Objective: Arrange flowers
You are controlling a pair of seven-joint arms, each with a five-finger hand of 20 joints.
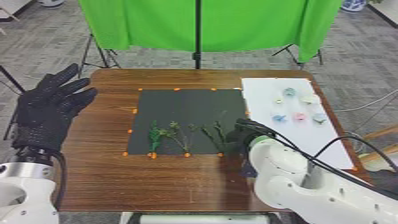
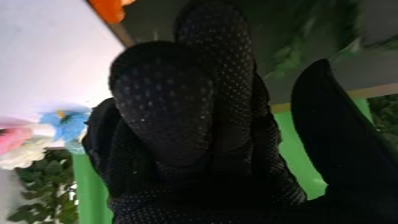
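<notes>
Flowers [image 1: 299, 117] (6, it seems) are lying apart; the right hand [image 2: 164, 105], fingers curled, thumb apart, is hovering near the stems [image 1: 154, 136], risking dragging them by swinging low.

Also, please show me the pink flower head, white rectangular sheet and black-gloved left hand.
Pink flower head [image 1: 299, 117]: head view, petals.
White sheet [image 1: 311, 135]: head view, bare near part.
Left hand [image 1: 43, 112]: head view, middle.

The head view is brightly and evenly lit, the right wrist view darker, with deep shadows.
</notes>
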